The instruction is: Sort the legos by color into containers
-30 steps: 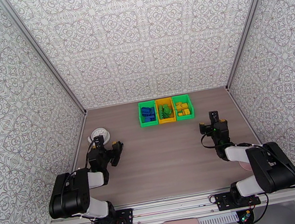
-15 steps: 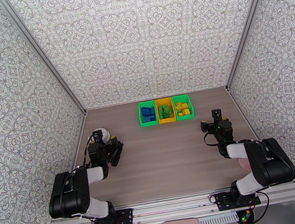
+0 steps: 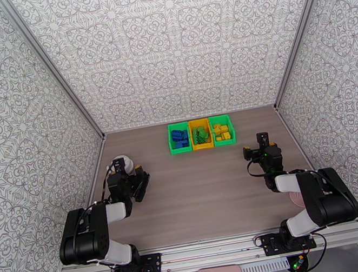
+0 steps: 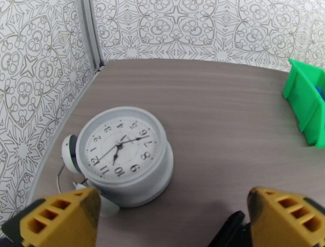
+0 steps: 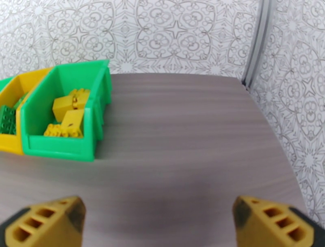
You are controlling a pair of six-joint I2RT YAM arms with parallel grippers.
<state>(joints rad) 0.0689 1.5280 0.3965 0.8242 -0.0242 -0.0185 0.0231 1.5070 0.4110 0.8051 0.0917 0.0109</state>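
Blue, green and yellow legos [image 5: 70, 117] lie sorted in the far containers [image 5: 61, 143]; left gripper [image 4: 174, 221] gapes empty near a white clock [image 4: 122, 156]; right gripper [image 5: 160, 223] gapes empty too.

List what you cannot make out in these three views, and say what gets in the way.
Top view: the legos are too small to count.
Left wrist view: the left green bin is cut off by the right edge.
Right wrist view: the yellow bin is cut off by the left edge.
Top view: a pink object lies mostly hidden under the right arm.
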